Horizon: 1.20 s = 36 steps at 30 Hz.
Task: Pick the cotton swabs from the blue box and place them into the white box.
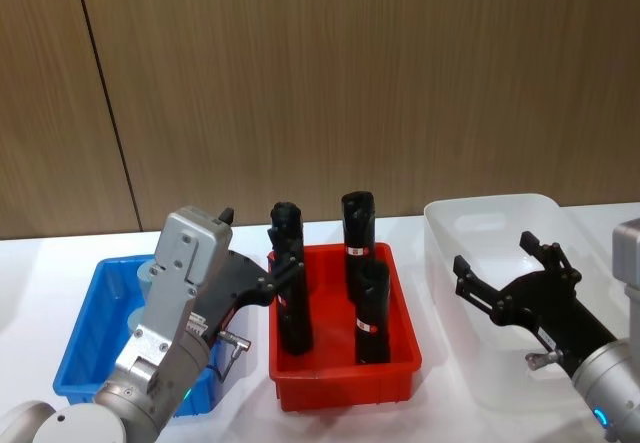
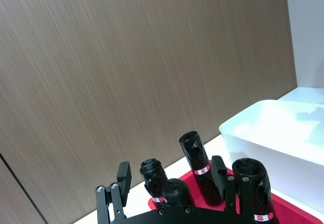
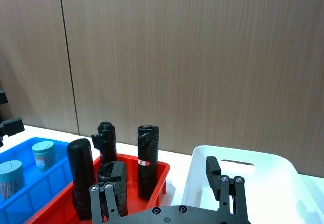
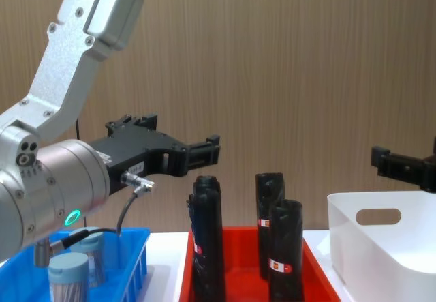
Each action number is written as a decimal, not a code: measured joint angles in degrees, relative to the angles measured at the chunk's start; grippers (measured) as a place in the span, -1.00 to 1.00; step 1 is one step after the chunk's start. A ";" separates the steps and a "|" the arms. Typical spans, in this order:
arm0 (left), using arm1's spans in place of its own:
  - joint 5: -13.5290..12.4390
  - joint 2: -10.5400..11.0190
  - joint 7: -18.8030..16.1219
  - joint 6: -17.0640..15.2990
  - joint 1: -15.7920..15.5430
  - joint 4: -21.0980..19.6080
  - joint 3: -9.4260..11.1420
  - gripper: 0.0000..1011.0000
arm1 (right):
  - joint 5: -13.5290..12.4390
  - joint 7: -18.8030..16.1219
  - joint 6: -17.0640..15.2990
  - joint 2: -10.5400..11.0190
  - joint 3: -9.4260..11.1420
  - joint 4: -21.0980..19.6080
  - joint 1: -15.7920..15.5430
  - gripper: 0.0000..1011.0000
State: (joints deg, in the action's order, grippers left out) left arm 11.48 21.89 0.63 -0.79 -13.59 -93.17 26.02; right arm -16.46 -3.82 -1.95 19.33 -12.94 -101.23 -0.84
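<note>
So, the left arm blocks most of the blue box [image 1: 85, 335] at the lower left of the head view. The cotton swabs [image 3: 11, 176] in it show better at the right wrist view's lower left edge: two jars, one cut off. Left claw [image 1: 258, 248] hangs wide open and empty at center-left. Right claw [image 1: 493, 253], also spread with nothing in it, hovers over the white box [image 1: 500, 213]. A red crate [image 1: 340, 383] of black cylinders [image 1: 357, 223] sits between the boxes on the white surface [image 1: 40, 263].
</note>
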 joint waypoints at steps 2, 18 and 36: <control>0.00 0.00 0.00 0.00 0.00 0.00 0.00 0.99 | 0.00 0.00 0.00 0.00 0.00 0.00 0.00 0.98; 0.00 0.00 0.00 0.00 0.00 0.00 0.00 0.99 | 0.00 0.00 0.00 0.00 0.00 0.00 0.00 0.98; 0.44 0.43 0.66 -0.32 -0.03 0.25 -0.50 0.99 | 0.00 0.00 0.00 0.00 0.00 0.00 0.00 0.98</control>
State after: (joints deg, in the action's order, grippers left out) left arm 11.92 22.32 1.29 -1.11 -13.62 -92.93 25.53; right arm -16.46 -3.82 -1.95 19.33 -12.94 -101.23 -0.84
